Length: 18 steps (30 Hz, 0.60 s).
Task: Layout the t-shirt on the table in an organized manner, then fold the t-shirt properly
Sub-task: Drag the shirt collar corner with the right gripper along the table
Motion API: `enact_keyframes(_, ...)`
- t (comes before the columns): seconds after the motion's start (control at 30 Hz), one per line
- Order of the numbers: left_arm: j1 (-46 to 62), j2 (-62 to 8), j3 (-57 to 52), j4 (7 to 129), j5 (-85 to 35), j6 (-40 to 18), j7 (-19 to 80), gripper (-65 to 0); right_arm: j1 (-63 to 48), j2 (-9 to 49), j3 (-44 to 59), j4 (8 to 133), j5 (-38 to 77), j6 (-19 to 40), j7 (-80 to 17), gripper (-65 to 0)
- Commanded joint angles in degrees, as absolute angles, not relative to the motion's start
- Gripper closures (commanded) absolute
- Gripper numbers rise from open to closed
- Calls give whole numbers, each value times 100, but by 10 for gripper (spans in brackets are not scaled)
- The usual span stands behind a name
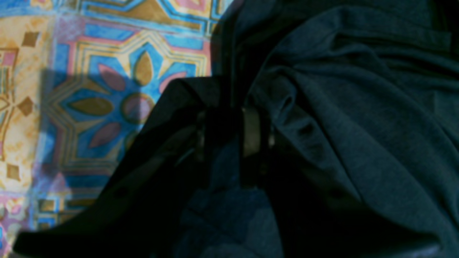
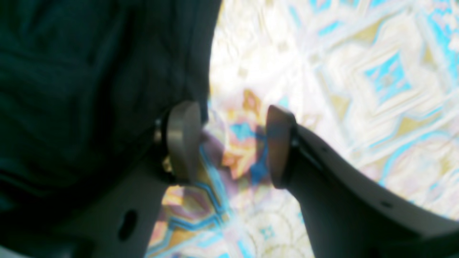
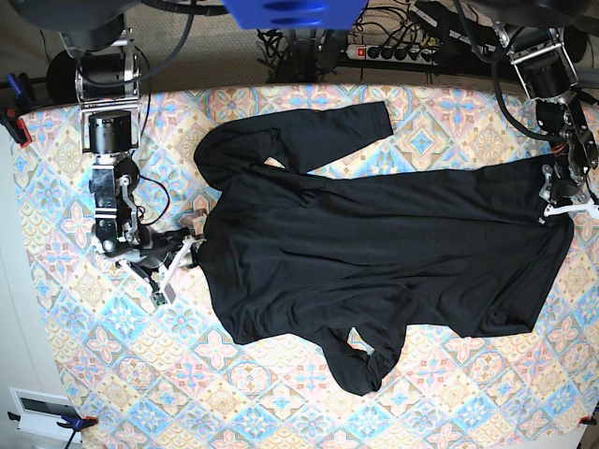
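The black t-shirt (image 3: 374, 253) lies spread across the patterned table (image 3: 281, 393), one sleeve reaching toward the far edge and the other curled near the front. My right gripper (image 3: 187, 245) stands at the shirt's left edge. In the right wrist view the right gripper (image 2: 233, 143) is partly open over bare table (image 2: 358, 71), with one pad (image 2: 183, 139) just touching the t-shirt's (image 2: 89, 89) border. My left gripper (image 3: 560, 204) rests at the shirt's far right corner. In the left wrist view the left gripper (image 1: 226, 138) has its pads slightly apart beside rumpled t-shirt fabric (image 1: 358, 125); patterned table (image 1: 107, 71) shows to the left.
A power strip (image 3: 402, 51) and cables lie behind the table's far edge. Clamps hold the cloth at the left corners (image 3: 14, 126) (image 3: 70, 423). A white box (image 3: 42, 412) sits off the front left corner.
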<state>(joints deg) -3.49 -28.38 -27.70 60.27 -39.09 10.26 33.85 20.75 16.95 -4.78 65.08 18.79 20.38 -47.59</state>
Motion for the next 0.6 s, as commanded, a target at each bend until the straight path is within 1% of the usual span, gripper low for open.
enact_keyframes(0.0,-356,-2905,-2782,6035,-3881,1095,3591,-128,2193,1745,-453,6510,1921,2044,-4681,-283)
enact_keyframes(0.17,-356,-3011,-2765,6035,-3881,1095,3591,-128,2193,1719,-453,6448,1947,2044,-4576,-283)
enact_keyframes(0.27,-356,-3011,-2765,6044,-3890,1095,3591,-128,2193,1587,-453,6492,1947,2053,-4549,-283)
enact_keyframes(0.57,-215,-3002,-2756,6598,-3890,1095,3600,-128,2176,1437,-444,6519,1947,2053,-4549,-283)
